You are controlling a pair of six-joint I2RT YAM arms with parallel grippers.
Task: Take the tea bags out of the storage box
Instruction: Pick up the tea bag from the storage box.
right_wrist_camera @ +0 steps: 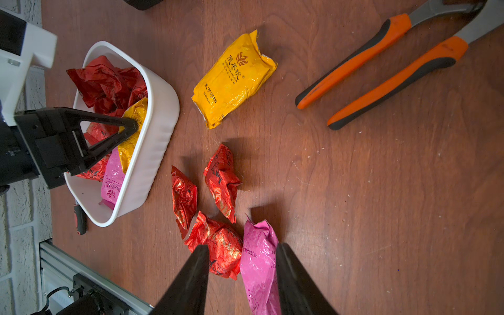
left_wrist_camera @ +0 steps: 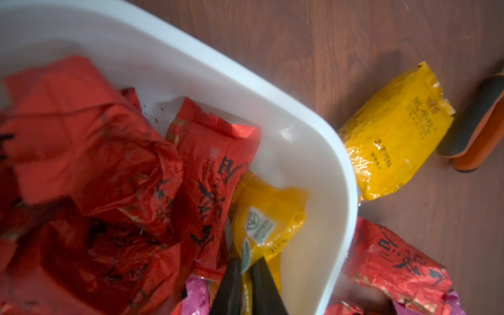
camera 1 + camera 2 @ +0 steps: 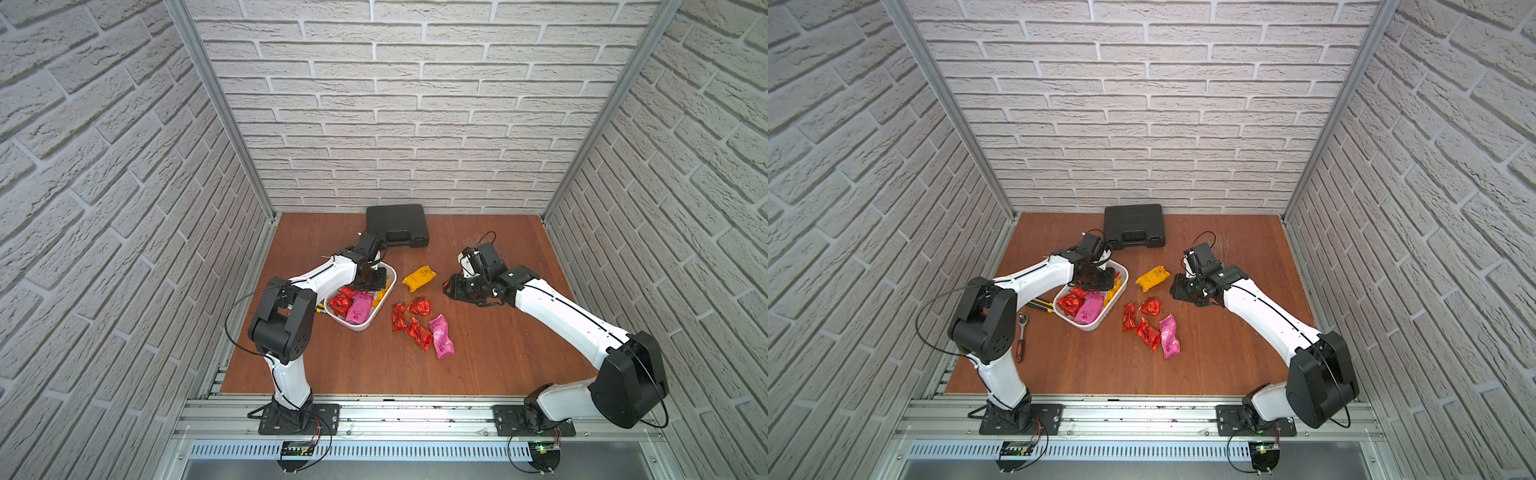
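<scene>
The white storage box [image 3: 360, 327] [image 1: 161, 114] lies left of the table's middle and holds several red tea bags [image 2: 90, 152], a pink one [image 3: 358, 309] and a yellow one [image 2: 270, 215]. My left gripper [image 2: 246, 261] [image 1: 132, 128] reaches down into the box and is shut on that yellow tea bag. On the table to the right of the box lie a yellow tea bag [image 3: 419, 277], three red ones [image 3: 419, 306] and a pink one [image 3: 441, 336]. My right gripper [image 3: 451, 286] [image 1: 242, 246] hangs open to the right of the loose yellow bag, with nothing held.
A black hard case [image 3: 397, 226] lies by the back wall. Orange-handled pliers [image 1: 381, 68] rest on the table under my right arm. A ratchet wrench [image 3: 1020, 336] and a yellow-and-black tool [image 3: 1042, 305] lie left of the box, beneath my left arm.
</scene>
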